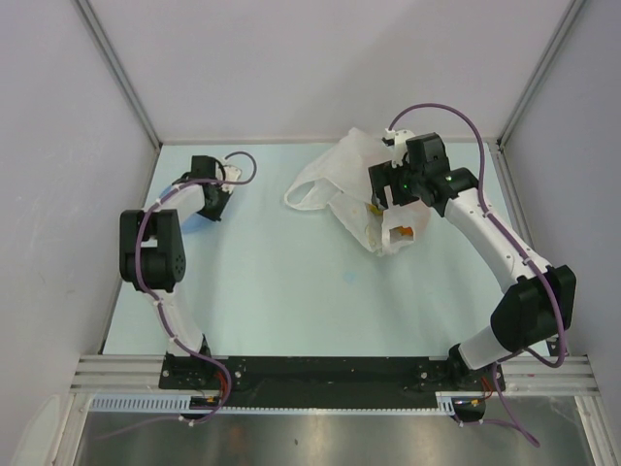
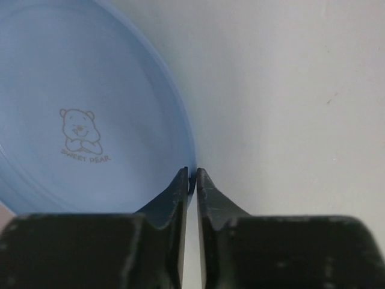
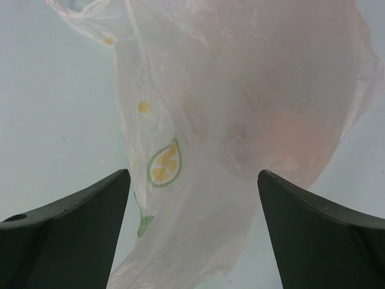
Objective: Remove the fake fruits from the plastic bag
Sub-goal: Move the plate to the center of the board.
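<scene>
The plastic bag [image 1: 351,180] lies crumpled at the back of the table, handle loops to its left. In the right wrist view the plastic bag [image 3: 240,90] is translucent white with printed lemon slices. A pale orange shape [image 3: 295,129] shows dimly through it, and I cannot tell which fruit it is. In the top view a yellow and an orange fake fruit show in the bag's openings. My right gripper [image 1: 390,199] [image 3: 192,180] hangs open just above the bag, which shows between its fingers. My left gripper [image 1: 214,201] [image 2: 192,176] is far left, shut on the rim of a light-blue plate [image 2: 90,90].
The light-blue plate [image 1: 192,221] with a bear print sits at the table's left side, mostly under the left arm. Grey walls enclose the table on three sides. The arm bases stand along the near edge.
</scene>
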You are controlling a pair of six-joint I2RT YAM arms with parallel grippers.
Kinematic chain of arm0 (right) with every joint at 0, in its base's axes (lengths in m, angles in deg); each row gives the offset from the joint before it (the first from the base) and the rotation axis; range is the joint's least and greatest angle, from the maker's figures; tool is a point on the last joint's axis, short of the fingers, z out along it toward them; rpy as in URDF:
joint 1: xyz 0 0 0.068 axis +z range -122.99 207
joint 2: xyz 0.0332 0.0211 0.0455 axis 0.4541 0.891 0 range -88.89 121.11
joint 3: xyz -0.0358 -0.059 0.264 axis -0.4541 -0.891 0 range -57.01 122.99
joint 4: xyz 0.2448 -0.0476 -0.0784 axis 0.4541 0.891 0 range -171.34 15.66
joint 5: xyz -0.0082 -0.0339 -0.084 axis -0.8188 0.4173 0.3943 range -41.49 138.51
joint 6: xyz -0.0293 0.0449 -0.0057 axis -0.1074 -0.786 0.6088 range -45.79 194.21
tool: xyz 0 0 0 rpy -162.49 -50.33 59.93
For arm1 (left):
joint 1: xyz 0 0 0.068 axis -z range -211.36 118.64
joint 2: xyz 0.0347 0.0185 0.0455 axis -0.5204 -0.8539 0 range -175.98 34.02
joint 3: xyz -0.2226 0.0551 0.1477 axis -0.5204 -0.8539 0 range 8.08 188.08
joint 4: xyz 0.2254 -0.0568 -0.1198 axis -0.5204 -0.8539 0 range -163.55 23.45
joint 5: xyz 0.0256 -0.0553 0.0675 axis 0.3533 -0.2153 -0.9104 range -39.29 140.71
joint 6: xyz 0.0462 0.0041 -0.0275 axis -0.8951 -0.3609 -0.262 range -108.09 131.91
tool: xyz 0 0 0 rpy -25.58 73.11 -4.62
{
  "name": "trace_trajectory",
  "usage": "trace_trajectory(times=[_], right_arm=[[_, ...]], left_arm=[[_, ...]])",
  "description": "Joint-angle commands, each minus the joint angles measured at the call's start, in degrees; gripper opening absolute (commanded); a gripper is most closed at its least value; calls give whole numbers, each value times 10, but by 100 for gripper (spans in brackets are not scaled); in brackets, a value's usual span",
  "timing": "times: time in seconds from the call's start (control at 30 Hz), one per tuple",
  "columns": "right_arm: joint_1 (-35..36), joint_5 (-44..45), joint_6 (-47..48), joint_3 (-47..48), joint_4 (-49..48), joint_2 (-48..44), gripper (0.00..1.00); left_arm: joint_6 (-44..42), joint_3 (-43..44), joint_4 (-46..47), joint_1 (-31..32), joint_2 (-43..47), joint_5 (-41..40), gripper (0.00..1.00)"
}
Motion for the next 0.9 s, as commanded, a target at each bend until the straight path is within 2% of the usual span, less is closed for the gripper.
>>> trace_trajectory(times=[0.0, 0.17, 0.33, 0.47, 0.67, 0.83, 0.87], right_arm=[[1, -10, 8, 3, -12, -2, 92], [1, -9, 12, 1, -12, 1, 92], [-3, -4, 13, 2, -19, 6, 92], [-9, 6, 10, 2, -29, 8, 92], [-31, 16, 6, 27, -39, 14, 91], [-49, 24, 1, 81, -41, 40, 91], [-51, 23, 0, 87, -41, 44, 92]], left_arm=[[-34, 4, -7, 0, 27, 23, 8], [-55, -52, -24, 18, 67, 77, 0], [-92, -126, -54, 82, 139, 131, 0], [-135, -178, -75, 186, 192, 189, 0], [-164, -227, -88, 337, 240, 232, 0], [-130, -246, -81, 443, 254, 269, 0], [-111, -252, -75, 485, 259, 275, 0]])
